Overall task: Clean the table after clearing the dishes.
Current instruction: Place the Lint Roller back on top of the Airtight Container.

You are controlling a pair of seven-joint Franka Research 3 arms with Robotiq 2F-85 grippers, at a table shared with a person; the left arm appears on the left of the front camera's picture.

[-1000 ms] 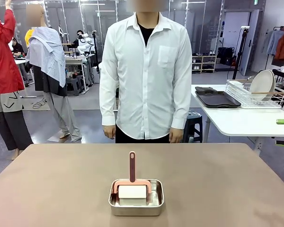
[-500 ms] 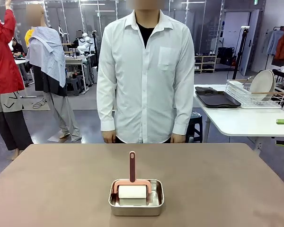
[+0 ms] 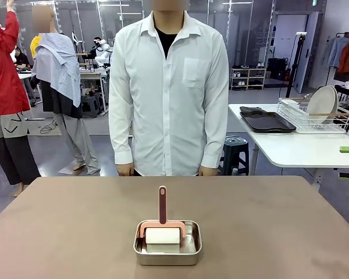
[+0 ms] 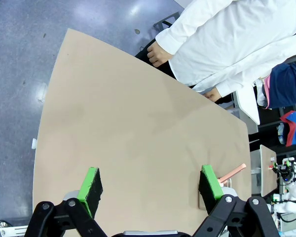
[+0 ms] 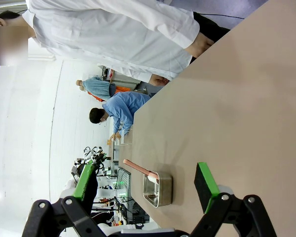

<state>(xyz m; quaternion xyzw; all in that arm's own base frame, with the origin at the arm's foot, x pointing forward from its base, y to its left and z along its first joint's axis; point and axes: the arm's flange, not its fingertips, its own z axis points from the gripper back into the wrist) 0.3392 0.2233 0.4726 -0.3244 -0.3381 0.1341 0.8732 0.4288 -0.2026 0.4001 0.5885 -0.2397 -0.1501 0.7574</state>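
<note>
Here, in the front view, the table (image 3: 267, 221) carries a small steel tray (image 3: 167, 250) near the robot's edge, holding a pink-handled roller (image 3: 162, 229) with its handle upright. A person in a white shirt (image 3: 168, 93) stands at the far side. On a white side table (image 3: 302, 145) rest dark trays (image 3: 266, 122) and a plate (image 3: 322, 103) in a wire rack.

From the left wrist, the left gripper (image 4: 150, 185) hangs spread wide above bare tabletop, the roller's handle just beyond one pad.

From the right wrist, the right gripper (image 5: 145, 185) gapes wide, holding nothing, the steel tray between its pads farther off.
</note>
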